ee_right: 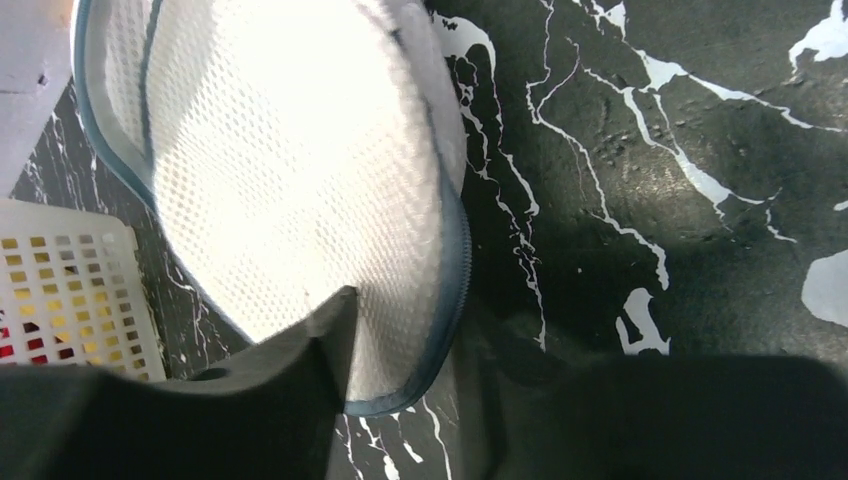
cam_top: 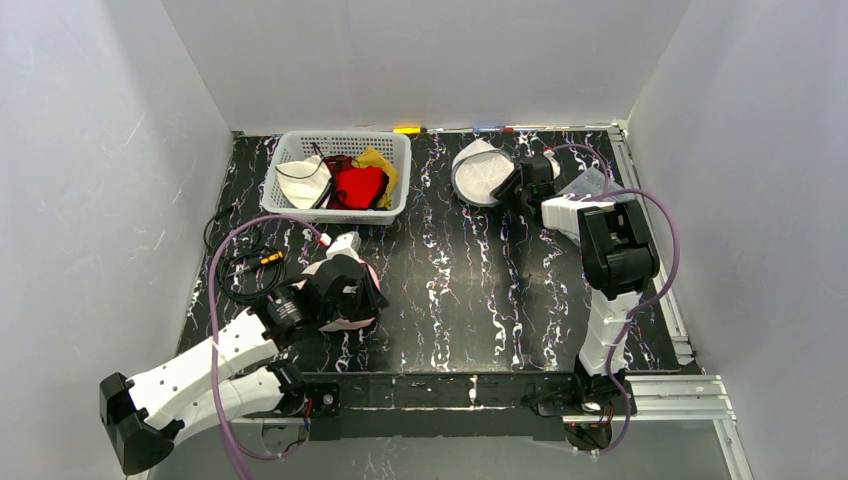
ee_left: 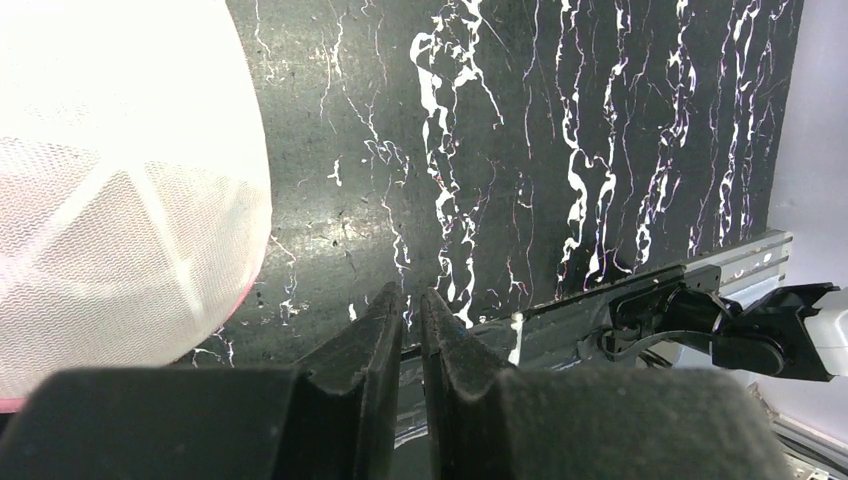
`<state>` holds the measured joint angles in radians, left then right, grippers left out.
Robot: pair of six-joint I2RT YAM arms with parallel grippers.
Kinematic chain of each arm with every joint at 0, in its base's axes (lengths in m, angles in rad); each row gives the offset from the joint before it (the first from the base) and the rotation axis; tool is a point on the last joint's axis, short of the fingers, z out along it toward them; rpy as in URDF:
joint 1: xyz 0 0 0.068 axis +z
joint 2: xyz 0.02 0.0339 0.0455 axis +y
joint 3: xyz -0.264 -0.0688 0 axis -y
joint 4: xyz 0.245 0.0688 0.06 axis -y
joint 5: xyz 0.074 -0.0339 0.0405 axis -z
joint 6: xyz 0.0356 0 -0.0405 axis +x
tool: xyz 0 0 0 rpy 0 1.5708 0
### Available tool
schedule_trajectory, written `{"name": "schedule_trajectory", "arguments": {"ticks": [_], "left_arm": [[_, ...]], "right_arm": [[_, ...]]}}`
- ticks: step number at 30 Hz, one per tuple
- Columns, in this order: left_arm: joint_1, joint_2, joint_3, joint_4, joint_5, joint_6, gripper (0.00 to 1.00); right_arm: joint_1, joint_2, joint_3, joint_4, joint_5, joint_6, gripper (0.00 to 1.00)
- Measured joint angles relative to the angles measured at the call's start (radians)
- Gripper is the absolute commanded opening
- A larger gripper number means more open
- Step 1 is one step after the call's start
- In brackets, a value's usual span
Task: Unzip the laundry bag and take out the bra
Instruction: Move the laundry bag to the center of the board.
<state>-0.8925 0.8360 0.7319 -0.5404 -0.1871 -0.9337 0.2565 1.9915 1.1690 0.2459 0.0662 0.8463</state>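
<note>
— Where's the bag (ee_right: 300, 170)?
— Just right of the basket (cam_top: 340, 135). The right gripper (ee_right: 415, 330) stands with its jaws parted across the bag's zip (ee_right: 455, 270), pinching nothing.
— And the left gripper (ee_left: 410, 300)?
— Almost closed on nothing, in front of the basket, beside a pink-edged mesh (ee_left: 120, 220).
— Which step, then?
— Unzipping, I'd judge. The next move calls for finding the zip pull, which I can't see, and pinching it. No bra shows through the mesh.

Soft overhead light is filling the top view evenly, casting only faint shadows. In the left wrist view the white mesh dome (ee_left: 110, 200) at upper left is blowing out into glare, while the left gripper (ee_left: 412, 298) at the bottom is blurring out of focus.
</note>
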Motion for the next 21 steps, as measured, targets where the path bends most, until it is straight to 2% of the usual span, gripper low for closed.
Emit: {"name": "schedule_trajectory", "arguments": {"ticks": [8,17,19,21], "left_arm": [[0.000,-0.004,0.000,-0.021,-0.017,0.015,0.15],[0.000,-0.063,0.004,-0.060,-0.062,0.040,0.27],[0.000,-0.073,0.008,-0.073,-0.071,0.043,0.32],[0.000,-0.079,0.019,-0.093,-0.087,0.042,0.41]], "right_arm": [[0.003,-0.031,-0.015,-0.013,-0.002,-0.023,0.98],[0.050,-0.200,-0.019,-0.112,0.029,-0.118,0.99],[0.066,-0.248,-0.019,-0.138,0.040,-0.136,0.99],[0.091,-0.310,-0.020,-0.170,0.063,-0.161,0.99]]}}
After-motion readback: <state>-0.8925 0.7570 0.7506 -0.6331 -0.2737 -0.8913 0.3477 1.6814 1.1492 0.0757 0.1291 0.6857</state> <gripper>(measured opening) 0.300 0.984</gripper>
